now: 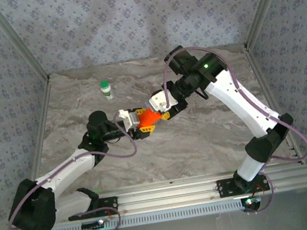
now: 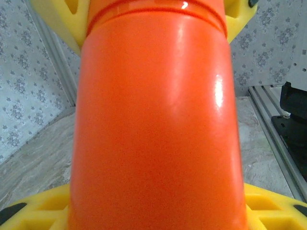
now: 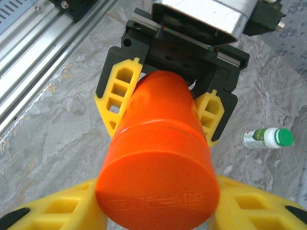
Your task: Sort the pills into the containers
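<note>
The left arm lies low from its base, its forearm running forward and to the right, so that the left gripper (image 1: 142, 125) sits over the middle of the grey marbled table (image 1: 204, 142). Its yellow fingers (image 3: 120, 91) are part spread and clamp the body of an orange cylindrical plastic bottle (image 1: 150, 117). The bottle is clear of the table and roughly level, cap end pointing away from that gripper.

The right arm reaches far forward, then folds back toward its left, so the right gripper (image 1: 163, 112) meets the cap end. Its yellow fingers (image 3: 57, 211) flank the cap closely on both sides; whether they pinch it cannot be told.

A small white bottle with a green cap (image 1: 106, 89) sits on the table beyond the left gripper and to its left, well apart.
</note>
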`<state>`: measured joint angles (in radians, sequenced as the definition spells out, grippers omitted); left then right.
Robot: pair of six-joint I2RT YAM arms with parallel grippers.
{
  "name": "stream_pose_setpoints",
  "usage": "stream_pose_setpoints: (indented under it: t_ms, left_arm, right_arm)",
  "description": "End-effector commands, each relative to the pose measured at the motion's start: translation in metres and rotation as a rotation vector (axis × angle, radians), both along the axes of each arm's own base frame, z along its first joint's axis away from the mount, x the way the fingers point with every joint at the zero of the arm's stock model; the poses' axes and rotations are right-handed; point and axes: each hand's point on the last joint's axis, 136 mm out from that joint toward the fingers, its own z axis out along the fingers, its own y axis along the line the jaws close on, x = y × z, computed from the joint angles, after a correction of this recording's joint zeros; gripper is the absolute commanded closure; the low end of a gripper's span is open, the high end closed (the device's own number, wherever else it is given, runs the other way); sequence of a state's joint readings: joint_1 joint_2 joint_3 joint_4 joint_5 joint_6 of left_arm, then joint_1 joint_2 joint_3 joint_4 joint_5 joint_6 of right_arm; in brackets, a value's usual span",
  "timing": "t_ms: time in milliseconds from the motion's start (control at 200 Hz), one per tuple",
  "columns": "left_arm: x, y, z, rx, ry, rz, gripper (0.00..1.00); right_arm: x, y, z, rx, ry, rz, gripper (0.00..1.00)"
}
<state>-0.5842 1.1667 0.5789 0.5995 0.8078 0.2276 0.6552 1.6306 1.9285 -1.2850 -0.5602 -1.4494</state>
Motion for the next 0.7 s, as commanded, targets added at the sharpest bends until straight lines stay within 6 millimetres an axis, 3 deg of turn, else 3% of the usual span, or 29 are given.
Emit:
stream_pose_setpoints:
  t_ms: [0,270,580,695]
  left_arm:
    - [-0.004,0.000,0.011,-0.015,-0.049,-0.013,1.00]
    - [0.009,-0.004,0.006,0.030,-0.091,0.067,1.00]
    - [0.005,-0.021,-0.001,0.065,-0.160,0.054,1.00]
    - [0.004,-0.023,-0.001,0.070,-0.170,0.056,1.00]
  right_arm:
    - [-0.014,0.001,-0.007,-0.027,0.048,0.009,0.58]
    - [-0.021,0.009,-0.024,-0.061,0.246,-0.212,0.60]
    - [-0.033,0.020,-0.025,0.007,0.708,-0.619,0.60]
    - [-0.030,0.019,-0.038,-0.020,0.817,-0.752,0.57]
